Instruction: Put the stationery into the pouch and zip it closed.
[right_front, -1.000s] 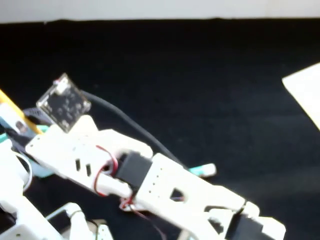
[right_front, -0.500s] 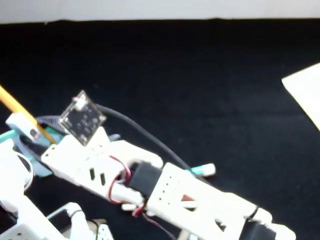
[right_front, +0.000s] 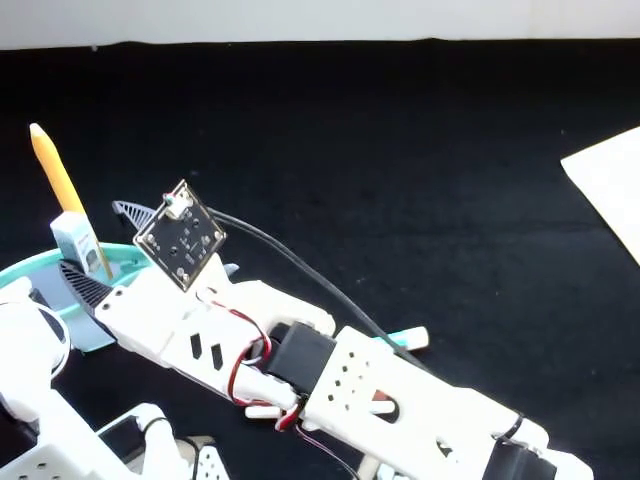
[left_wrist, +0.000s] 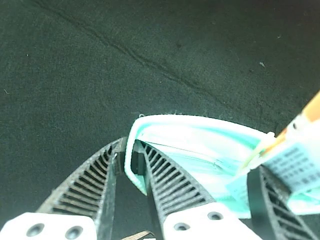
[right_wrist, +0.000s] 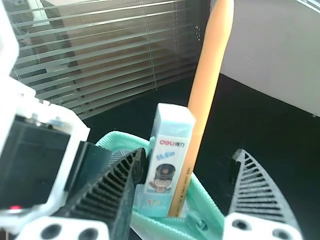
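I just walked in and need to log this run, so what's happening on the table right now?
The left pincer grips the rim of the teal pouch, holding its mouth open. An orange pencil and an eraser stand in that opening, inside the open right pincer. One more teal item lies on the black table. The pouch is not yet zipped.

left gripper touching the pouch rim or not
Touching. The left wrist view shows the left gripper clamped on the pouch, its teal rim pinched between the jaws.
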